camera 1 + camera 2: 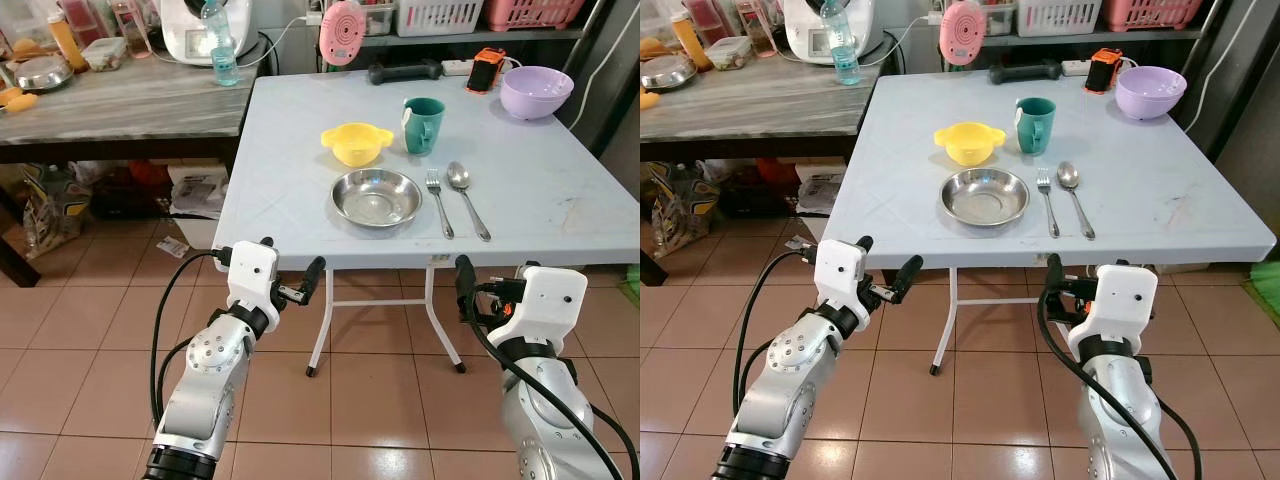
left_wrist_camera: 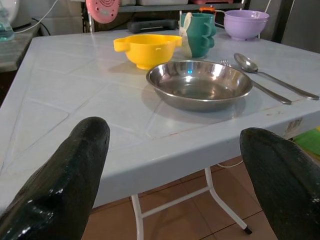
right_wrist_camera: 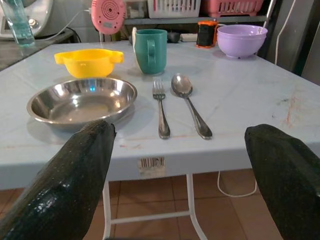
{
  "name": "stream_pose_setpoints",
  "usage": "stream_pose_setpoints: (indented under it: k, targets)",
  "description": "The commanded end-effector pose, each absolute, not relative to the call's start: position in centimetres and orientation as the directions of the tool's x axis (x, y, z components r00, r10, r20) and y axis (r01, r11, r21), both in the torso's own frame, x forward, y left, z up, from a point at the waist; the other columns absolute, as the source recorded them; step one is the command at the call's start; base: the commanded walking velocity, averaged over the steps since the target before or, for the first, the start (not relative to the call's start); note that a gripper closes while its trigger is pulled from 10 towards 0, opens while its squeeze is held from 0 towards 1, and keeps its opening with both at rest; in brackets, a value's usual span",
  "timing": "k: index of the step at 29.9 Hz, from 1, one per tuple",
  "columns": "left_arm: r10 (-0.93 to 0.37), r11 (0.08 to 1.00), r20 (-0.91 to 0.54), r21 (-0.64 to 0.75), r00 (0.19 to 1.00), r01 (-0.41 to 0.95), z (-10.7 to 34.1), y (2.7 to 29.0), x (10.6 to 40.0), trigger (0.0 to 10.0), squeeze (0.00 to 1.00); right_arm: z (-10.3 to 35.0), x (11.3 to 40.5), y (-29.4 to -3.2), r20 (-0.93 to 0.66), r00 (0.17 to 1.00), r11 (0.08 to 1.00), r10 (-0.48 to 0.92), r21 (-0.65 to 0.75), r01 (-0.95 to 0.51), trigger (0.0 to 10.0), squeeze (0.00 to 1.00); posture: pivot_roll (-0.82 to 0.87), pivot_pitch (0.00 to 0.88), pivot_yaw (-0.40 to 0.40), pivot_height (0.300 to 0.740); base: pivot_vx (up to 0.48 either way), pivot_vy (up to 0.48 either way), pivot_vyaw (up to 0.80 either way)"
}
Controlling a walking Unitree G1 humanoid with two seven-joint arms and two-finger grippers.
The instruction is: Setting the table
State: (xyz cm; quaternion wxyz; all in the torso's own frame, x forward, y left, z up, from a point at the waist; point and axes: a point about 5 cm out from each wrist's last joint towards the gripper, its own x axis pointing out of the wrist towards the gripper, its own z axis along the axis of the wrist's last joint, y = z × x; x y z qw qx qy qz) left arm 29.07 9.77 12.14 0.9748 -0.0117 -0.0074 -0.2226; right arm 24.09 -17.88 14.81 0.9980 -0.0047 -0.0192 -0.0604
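On the pale blue folding table (image 1: pixel 285 185) lies a steel plate (image 1: pixel 376 197), with a fork (image 1: pixel 437 202) and a spoon (image 1: pixel 466 196) to its right. Behind the plate stand a yellow handled bowl (image 1: pixel 357 142) and a teal mug (image 1: pixel 423 124). A purple bowl (image 1: pixel 536 91) sits at the far right corner. My left gripper (image 1: pixel 291 257) is open and holds nothing, just above and in front of the table's near edge, left of the plate. My right gripper (image 1: pixel 494 273) is open and holds nothing too, just above and in front of the near edge, on the cutlery's side. Both wrist views look across the tabletop at the plate (image 2: pixel 199 85) and the fork (image 3: pixel 160 107).
A grey counter (image 1: pixel 120 100) with a water bottle (image 1: pixel 220 45), a white appliance and jars adjoins the table's left side, with clutter beneath it. A pink round gadget (image 1: pixel 341 32), a black dumbbell (image 1: pixel 405 71) and an orange device (image 1: pixel 486 70) line the table's far edge. Tiled floor lies below.
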Motion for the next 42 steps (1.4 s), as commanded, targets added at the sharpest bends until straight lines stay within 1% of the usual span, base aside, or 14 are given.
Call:
stream_pose_setpoints:
  k: [1,33,39,42]
  targets:
    - [-0.444,0.896,0.032,-0.012,0.895,0.445,12.5,9.8,29.0,10.0,0.00,15.1,24.2,-17.7,0.048,0.992,0.993,-0.116,-0.011,0.117,10.0,0.00,-0.10,0.044,0.051,0.740,0.405,0.000,0.00]
    - [-0.478,0.878,0.003,0.001,0.878,0.478,12.1,9.6,28.5,10.0,0.00,14.7,24.3,-17.6,0.033,0.990,0.991,-0.133,-0.002,0.134,10.0,0.00,-0.09,0.044,0.055,0.740,0.402,0.000,-0.01]
    - [-0.477,0.879,-0.001,-0.003,0.879,0.477,11.9,10.1,28.1,10.0,0.00,14.6,24.3,-17.4,0.023,0.993,0.993,-0.116,0.007,0.115,10.0,0.00,-0.09,0.050,0.053,0.740,0.000,0.000,0.00]
    - [-0.491,0.870,-0.009,0.037,0.871,0.491,11.7,10.9,27.5,10.0,0.00,14.5,24.2,-17.3,0.017,0.994,0.995,-0.104,0.010,0.104,10.0,0.00,-0.10,0.054,0.052,0.740,0.000,0.000,0.00]
